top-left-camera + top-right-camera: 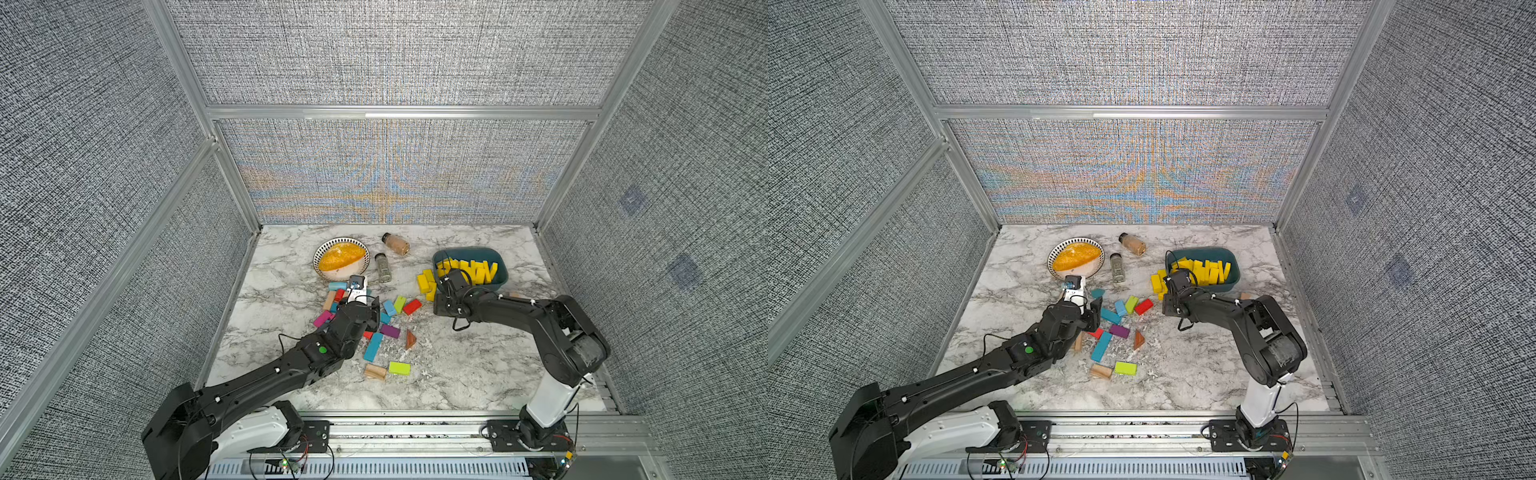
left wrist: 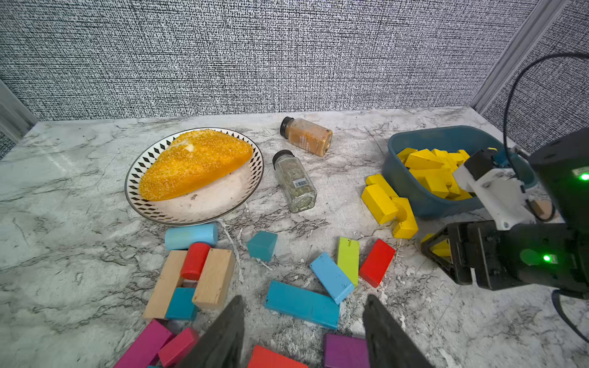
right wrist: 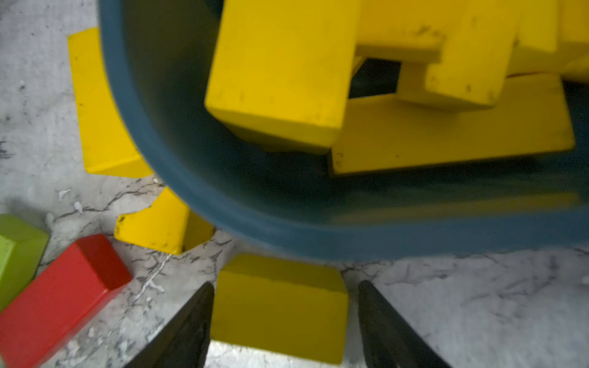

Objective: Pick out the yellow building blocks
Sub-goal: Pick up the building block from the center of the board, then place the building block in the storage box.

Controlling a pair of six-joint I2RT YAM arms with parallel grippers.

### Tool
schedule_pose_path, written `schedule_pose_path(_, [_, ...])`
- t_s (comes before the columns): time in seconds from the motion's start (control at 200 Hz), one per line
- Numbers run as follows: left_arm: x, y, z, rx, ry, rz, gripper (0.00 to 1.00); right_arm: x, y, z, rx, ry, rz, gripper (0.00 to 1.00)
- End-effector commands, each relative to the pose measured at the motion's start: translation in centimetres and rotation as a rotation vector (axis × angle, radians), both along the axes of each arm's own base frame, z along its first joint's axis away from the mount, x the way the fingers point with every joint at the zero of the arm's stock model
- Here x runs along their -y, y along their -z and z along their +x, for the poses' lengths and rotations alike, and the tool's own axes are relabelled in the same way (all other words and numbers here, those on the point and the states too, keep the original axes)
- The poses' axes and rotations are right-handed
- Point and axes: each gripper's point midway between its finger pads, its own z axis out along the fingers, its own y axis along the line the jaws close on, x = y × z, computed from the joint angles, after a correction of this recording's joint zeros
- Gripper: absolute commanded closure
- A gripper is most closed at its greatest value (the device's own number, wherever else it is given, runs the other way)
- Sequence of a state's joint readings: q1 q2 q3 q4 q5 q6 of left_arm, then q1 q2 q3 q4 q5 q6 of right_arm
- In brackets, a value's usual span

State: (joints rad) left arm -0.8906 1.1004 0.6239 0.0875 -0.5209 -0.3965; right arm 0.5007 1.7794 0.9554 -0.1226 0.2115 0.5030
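Your right gripper (image 3: 283, 321) open around a yellow block (image 3: 280, 306), blue bin (image 3: 223, 204) at 12 o'clock, red block (image 3: 60, 296) at 9, left gripper (image 2: 302, 328) open over mixed blocks.

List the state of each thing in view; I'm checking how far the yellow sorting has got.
blue tub: upright, partly filled
yellow blocks in tub: piled loosely
loose yellow blocks: on the table beside the tub
right gripper: open, straddling a yellow block on the table
left gripper: open, empty, over mixed blocks
orange spice jar: capped, lying down
herb jar: capped, lying down
plate: holds bread
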Motion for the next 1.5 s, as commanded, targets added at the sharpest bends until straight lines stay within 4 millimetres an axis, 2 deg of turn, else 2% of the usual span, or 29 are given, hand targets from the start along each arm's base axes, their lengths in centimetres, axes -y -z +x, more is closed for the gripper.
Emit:
schedule_pose_path(0.0, [-0.2,-0.1,0.0,0.006,-0.011,0.002,0.40,0.0,0.0,0.3,0.008,0.019,-0.002,0.31])
schedule_pose_path(0.145, [-0.3,-0.1,0.1,0.008,-0.014,0.003,0.39,0.0,0.0,0.2,0.008,0.017,-0.006,0.37])
schedule_pose_path(0.36, [-0.3,0.0,0.1,0.005,-0.017,0.003,0.39,-0.1,-1.0,-0.2,0.018,0.003,-0.009,0.54])
schedule_pose_path(0.531, [-0.5,0.1,0.0,-0.004,-0.025,0.008,0.39,0.5,-3.4,-1.2,0.060,-0.001,-0.007,0.64])
schedule_pose_path(0.691, [-0.6,0.5,0.0,-0.013,-0.035,0.004,0.39,1.9,-6.4,-2.9,0.100,-0.007,-0.014,0.66])
schedule_pose_path(0.796, [-0.3,0.9,0.2,-0.021,-0.034,-0.004,0.39,2.6,-8.4,-2.9,0.150,-0.004,-0.010,0.66])
schedule_pose_path(0.926, [0.1,0.6,0.4,-0.023,-0.030,-0.013,0.39,4.1,-10.4,-1.2,0.193,0.026,-0.006,0.66])
schedule_pose_path(1.041, [0.0,0.4,0.5,-0.025,-0.036,-0.004,0.39,5.5,-11.9,1.0,0.232,0.058,0.001,0.66])
schedule_pose_path(1.146, [-0.3,0.4,0.4,-0.026,-0.050,-0.002,0.39,6.9,-12.4,3.3,0.248,0.086,0.004,0.66])
schedule_pose_path(1.336, [-0.8,0.4,0.3,-0.024,-0.068,-0.005,0.39,8.2,-10.5,6.7,0.219,0.102,0.023,0.66])
schedule_pose_path(1.496, [-1.0,0.5,0.3,-0.029,-0.074,0.001,0.39,9.3,-8.2,8.7,0.185,0.120,0.015,0.66])
